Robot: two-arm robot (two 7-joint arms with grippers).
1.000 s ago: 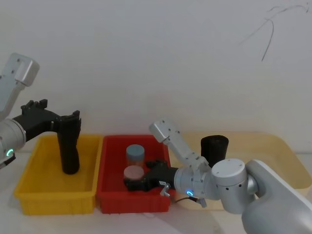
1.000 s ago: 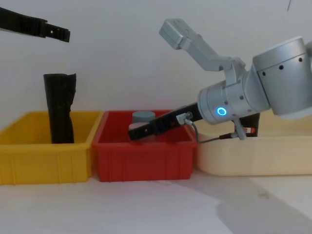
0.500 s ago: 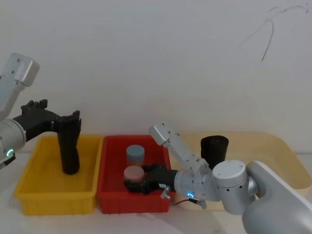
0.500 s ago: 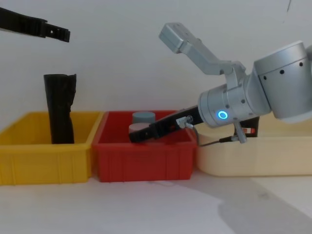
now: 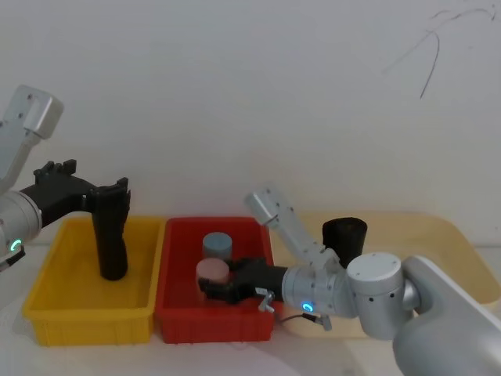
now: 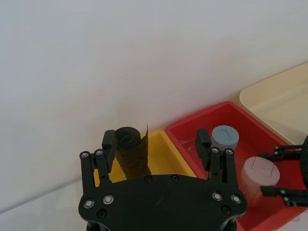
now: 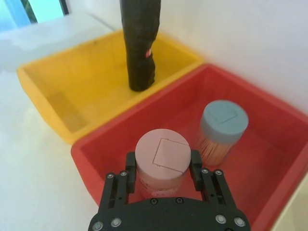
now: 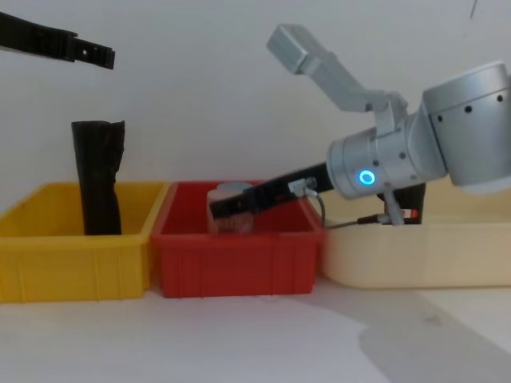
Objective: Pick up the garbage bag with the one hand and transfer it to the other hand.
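Now R gripper jaws clamp pink-lid jar | L gripper jaws apart.

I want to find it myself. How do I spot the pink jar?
Find the red bin between the yellow bin and cream tray. Of its two jars, the pink-lidded jar sits in the right pincer; the other jar's lid is blue.

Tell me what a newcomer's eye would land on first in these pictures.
The right gripper reaches into the red plastic bin, its fingers either side of a pink-lidded round jar, beside a blue-lidded jar. A tall black roll stands upright in the yellow plastic bin, the open left gripper hanging above it. Another black roll stands in the cream tray.
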